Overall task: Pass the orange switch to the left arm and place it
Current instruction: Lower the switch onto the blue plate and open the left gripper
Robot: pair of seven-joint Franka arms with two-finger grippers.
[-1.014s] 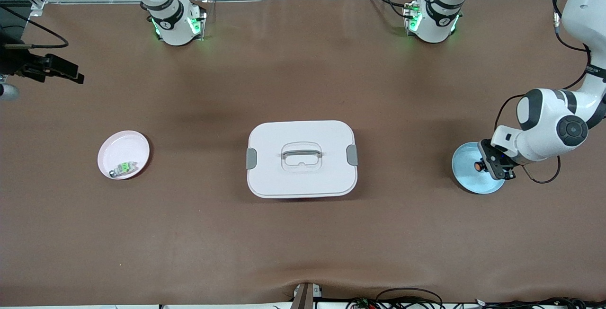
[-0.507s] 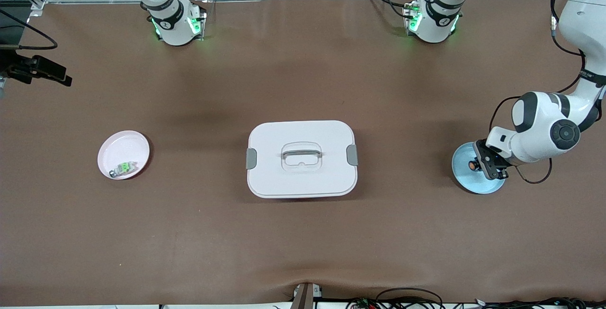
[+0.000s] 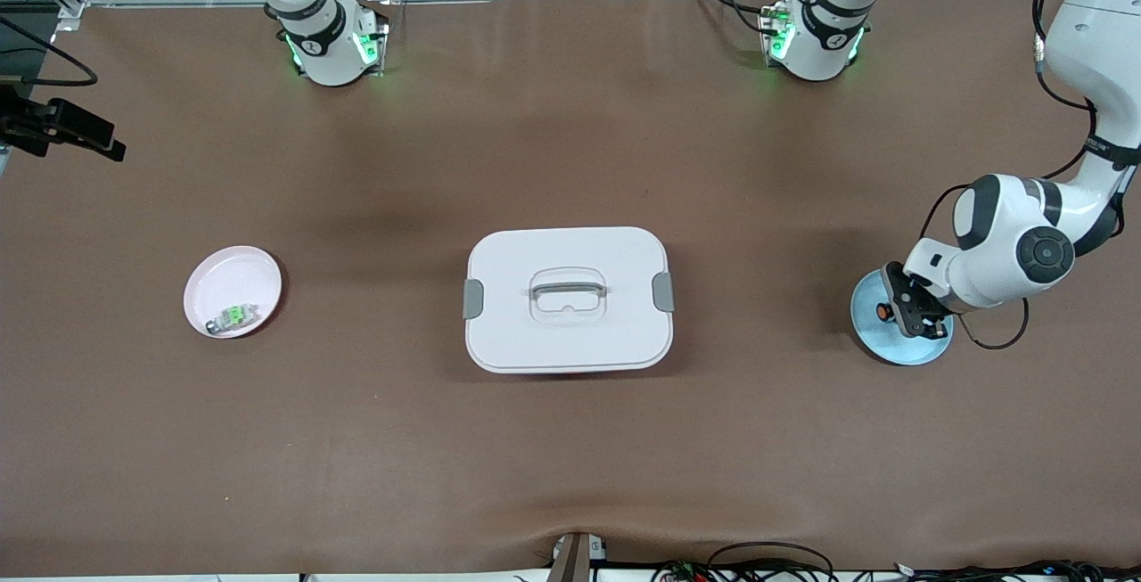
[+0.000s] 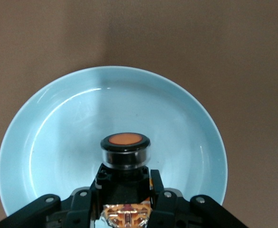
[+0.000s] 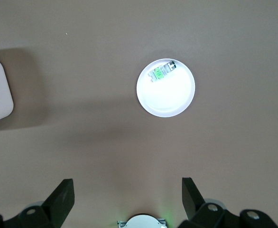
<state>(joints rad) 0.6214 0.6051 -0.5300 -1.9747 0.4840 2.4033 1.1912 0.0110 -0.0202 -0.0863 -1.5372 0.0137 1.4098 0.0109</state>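
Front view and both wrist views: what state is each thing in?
Orange-capped black cylindrical switch: gripped, over the light blue round plate.
Left hand: shut on the switch.
Right hand: open, high over the table.
White lidded box: closed.
Green-and-silver switch: lying in the pink round plate.

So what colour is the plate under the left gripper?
Light blue plate; the left wrist view shows it best.

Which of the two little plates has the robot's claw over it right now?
The pale blue plate at the left arm's end of the table. The left gripper holds the orange switch above it. The pink plate holds only a small green switch.
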